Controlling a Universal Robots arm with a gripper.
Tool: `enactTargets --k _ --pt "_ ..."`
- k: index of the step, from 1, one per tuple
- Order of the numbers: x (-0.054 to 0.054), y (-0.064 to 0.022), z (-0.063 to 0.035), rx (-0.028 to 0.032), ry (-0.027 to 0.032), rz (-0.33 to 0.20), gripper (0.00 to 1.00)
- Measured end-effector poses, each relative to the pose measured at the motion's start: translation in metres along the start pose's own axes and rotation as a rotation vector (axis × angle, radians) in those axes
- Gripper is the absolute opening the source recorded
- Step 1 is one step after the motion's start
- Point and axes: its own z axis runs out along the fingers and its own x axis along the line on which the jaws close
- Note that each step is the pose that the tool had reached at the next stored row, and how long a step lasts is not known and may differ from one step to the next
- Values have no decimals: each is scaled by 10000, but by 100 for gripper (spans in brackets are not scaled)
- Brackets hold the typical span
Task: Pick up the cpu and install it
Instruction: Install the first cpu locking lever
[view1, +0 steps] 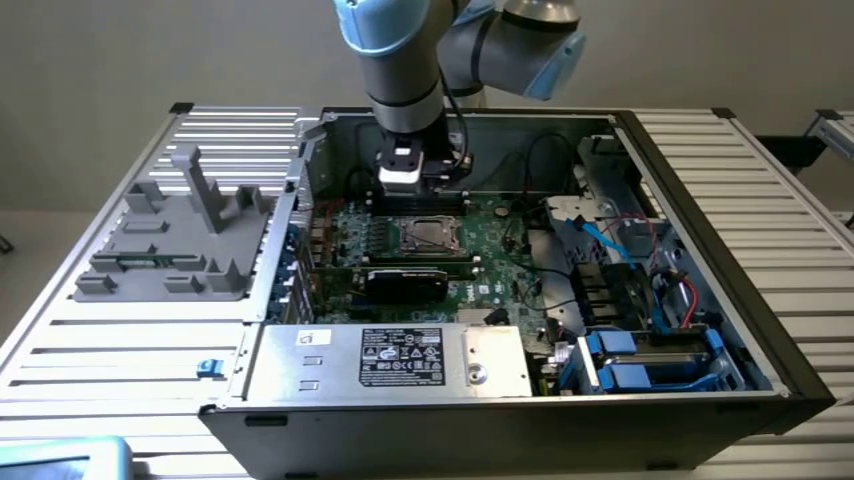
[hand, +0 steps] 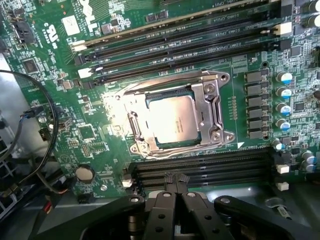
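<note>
Open computer case (view1: 747, 260) on slatted table (view1: 94, 340); grey plastic fixture (view1: 174, 245) beside; green motherboard (hand: 80, 135), black cable (hand: 42, 150).

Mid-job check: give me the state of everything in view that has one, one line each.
cpu: lying flat in its socket on the motherboard, not held.
socket frame: sitting around the cpu, silver top exposed.
gripper: shut, empty, above the board beside the socket.
memory slots: next to the socket, one holding a memory module, the others empty.
computer case: side open, lying flat.
grey holder: on the table at the exterior view's left.
</note>
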Motion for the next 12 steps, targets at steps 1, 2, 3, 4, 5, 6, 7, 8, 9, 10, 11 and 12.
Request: enactTargets --k 1,2,3,4,5,6,7,8,9,10,11,12 --pt "0 0 0 -107 -54 5 11" --pt "-1 0 0 -124 -76 12 11" --pt "-1 0 0 -126 -79 13 11" --pt "-1 0 0 -126 -79 13 11" --pt "-1 0 0 -126 -80 13 11" --pt "0 -1 -1 -142 -80 10 11" --pt "1 -4 -9 -206 -82 4 11" --pt "3 -8 -22 -269 -83 -5 11" --pt "6 -16 -47 -303 -83 -10 11" --pt "9 -25 -73 -336 -84 -13 11" --pt "11 -32 -94 -373 -85 -15 11" --pt "14 -39 -116 -409 -86 -19 11"
